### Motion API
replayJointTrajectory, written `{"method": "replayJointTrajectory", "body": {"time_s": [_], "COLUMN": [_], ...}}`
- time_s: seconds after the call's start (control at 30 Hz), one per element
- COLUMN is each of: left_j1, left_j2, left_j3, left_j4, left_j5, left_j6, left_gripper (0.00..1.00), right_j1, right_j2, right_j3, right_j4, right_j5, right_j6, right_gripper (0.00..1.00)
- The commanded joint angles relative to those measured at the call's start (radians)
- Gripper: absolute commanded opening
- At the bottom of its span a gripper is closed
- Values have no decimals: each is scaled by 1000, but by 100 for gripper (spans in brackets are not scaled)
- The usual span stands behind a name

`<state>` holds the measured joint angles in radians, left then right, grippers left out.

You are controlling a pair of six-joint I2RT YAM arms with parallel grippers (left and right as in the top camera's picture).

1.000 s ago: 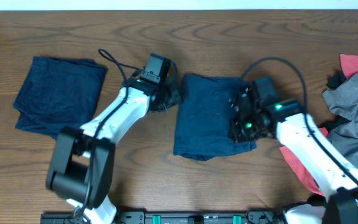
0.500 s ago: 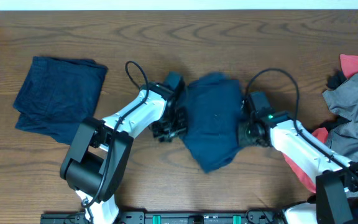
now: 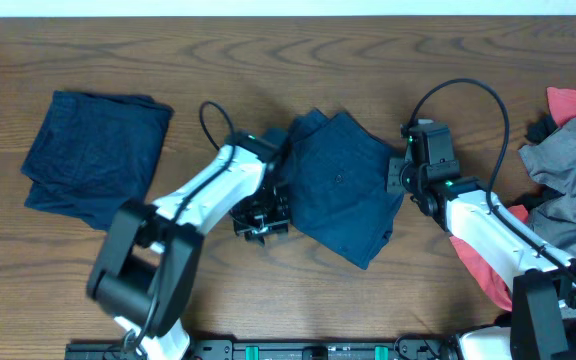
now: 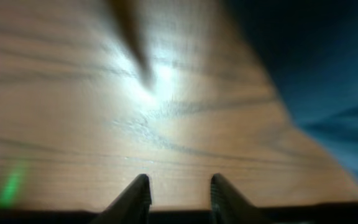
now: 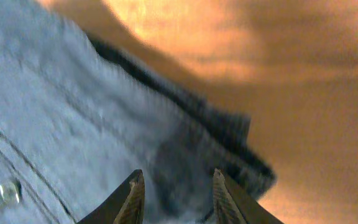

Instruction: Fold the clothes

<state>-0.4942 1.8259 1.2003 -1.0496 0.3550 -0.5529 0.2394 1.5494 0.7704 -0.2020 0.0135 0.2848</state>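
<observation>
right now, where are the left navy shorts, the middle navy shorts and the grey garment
left navy shorts (image 3: 93, 160), overhead view, centre of the fabric
middle navy shorts (image 3: 343, 190), overhead view, centre of the fabric
grey garment (image 3: 568, 172), overhead view, its broad middle

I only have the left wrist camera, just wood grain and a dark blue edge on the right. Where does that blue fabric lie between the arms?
Observer: The dark navy denim shorts lie folded between both arms, skewed diagonally on the wooden table.
Operator: Is the right arm holding them?
Observer: No. The right wrist view shows the right gripper open over the shorts' hem, pinching nothing.
Operator: What else is out there?
Observer: A second navy garment lies folded at the far left, and a pile of grey and coral-red clothes sits unfolded at the right edge.
</observation>
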Motion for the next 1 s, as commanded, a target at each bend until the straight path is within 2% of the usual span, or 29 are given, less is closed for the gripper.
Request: {"method": "replayJointTrajectory", "body": {"time_s": [0.0, 0.03, 0.1, 0.3, 0.4, 0.57, 0.7, 0.97], "left_j1": [45, 55, 74, 92, 92, 92, 92, 92], "left_j2": [-116, -138, -172, -132, -78, 16, 79, 187], "left_j3": [63, 64, 64, 63, 63, 63, 63, 63], "left_j4": [62, 107, 233, 512, 581, 637, 703, 848], "left_j5": [-128, -150, -188, -191, -176, -69, -68, -24], "left_j6": [82, 119, 218, 410, 463, 600, 651, 653], "left_gripper": [67, 88, 98, 98, 98, 98, 98, 98], "right_j1": [-3, -3, -3, -2, -2, 0, 2, 19], "right_j2": [6, 6, 6, 6, 6, 6, 6, 6], "right_j3": [2, 2, 2, 2, 2, 2, 2, 2], "right_j4": [-50, -69, -109, -176, -185, -184, -185, -183], "right_j5": [-33, -33, -34, -34, -34, -45, -45, -48], "right_j6": [-16, -16, -15, -8, -8, -8, -8, -8], "right_gripper": [37, 37, 37, 38, 38, 38, 37, 37]}}
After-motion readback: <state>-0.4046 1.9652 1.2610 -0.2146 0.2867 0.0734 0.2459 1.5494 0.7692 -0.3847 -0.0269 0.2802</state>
